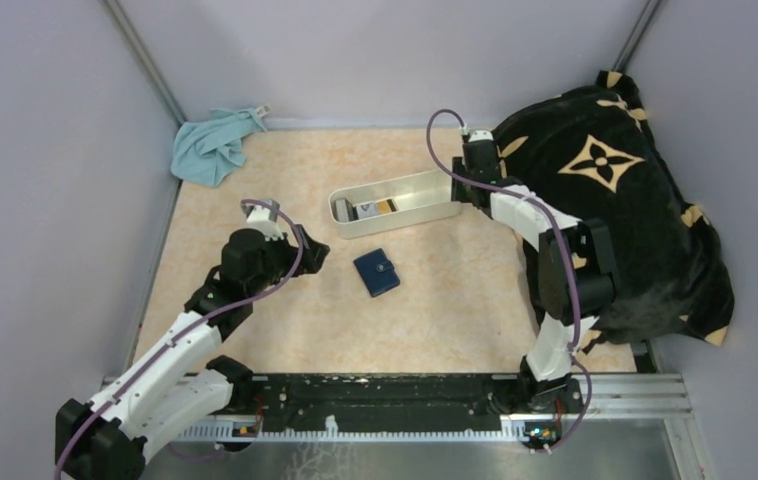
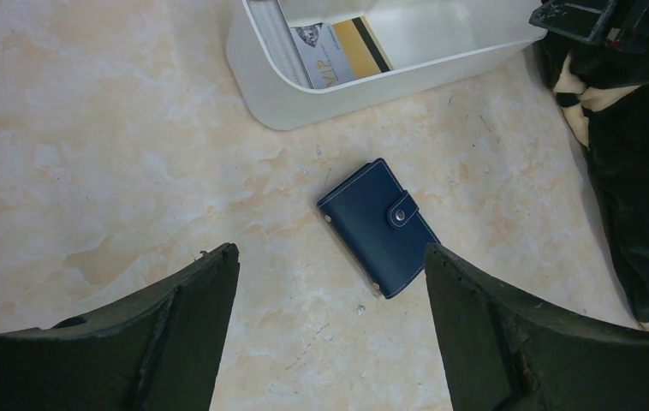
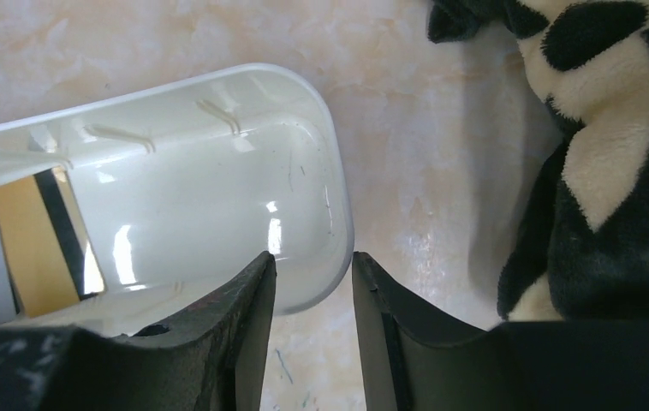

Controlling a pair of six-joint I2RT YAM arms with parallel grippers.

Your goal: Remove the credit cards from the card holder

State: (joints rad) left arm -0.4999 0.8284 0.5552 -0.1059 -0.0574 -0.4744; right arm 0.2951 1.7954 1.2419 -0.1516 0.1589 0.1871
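The card holder (image 1: 377, 271) is a dark navy wallet lying snapped shut on the table; in the left wrist view it (image 2: 378, 227) lies just beyond my fingertips. My left gripper (image 1: 315, 250) (image 2: 331, 253) is open and empty, left of the wallet. Two credit cards (image 1: 373, 209) (image 2: 338, 51), one pale and one gold with a black stripe, lie in the left end of a long white tray (image 1: 425, 190). My right gripper (image 1: 460, 195) (image 3: 312, 261) straddles the tray's right end wall (image 3: 338, 257), jaws narrow, one finger inside and one outside.
A black blanket with beige pattern (image 1: 615, 200) is heaped at the right, close to the right arm and the tray's end. A light blue cloth (image 1: 213, 145) lies in the far left corner. Walls close in on three sides.
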